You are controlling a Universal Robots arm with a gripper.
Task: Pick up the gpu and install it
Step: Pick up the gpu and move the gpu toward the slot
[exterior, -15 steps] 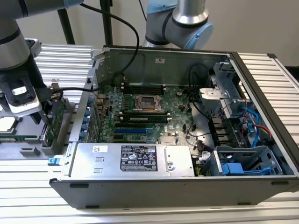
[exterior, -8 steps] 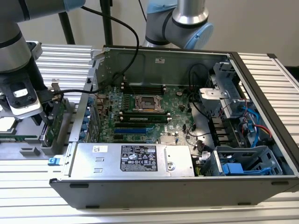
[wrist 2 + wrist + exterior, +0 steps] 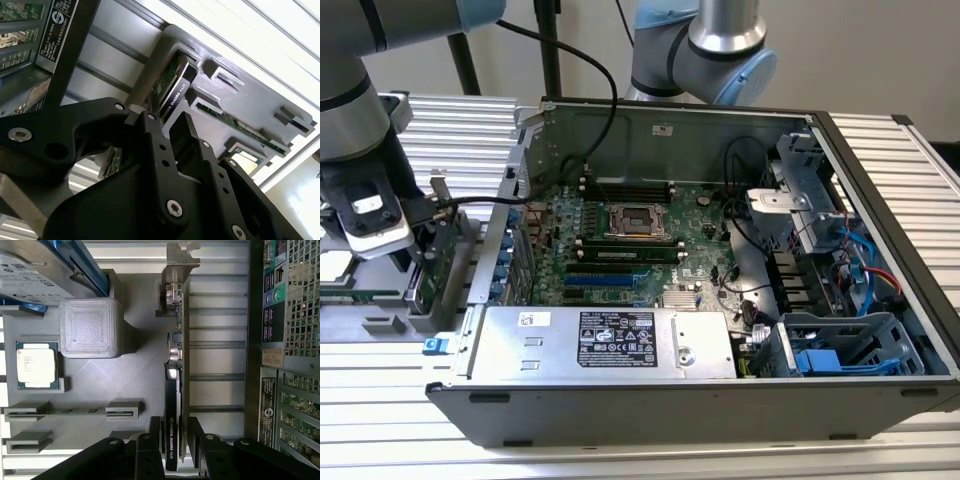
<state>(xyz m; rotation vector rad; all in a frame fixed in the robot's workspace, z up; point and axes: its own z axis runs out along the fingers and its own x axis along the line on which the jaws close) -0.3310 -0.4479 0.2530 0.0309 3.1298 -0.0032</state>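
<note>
Gripper (image 3: pixel 175 435) is clamping one end of the gpu (image 3: pixel 173 390), which is standing on edge in the gray holder (image 3: pixel 142 365) just outside the computer case (image 3: pixel 295 315), its long axis running straight away from the claw.

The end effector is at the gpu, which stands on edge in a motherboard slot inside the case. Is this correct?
Not quite. The end effector is at the gpu, which stands on edge, but in the gray holder outside the case, not in a motherboard slot. The first wrist view shows it.
</note>
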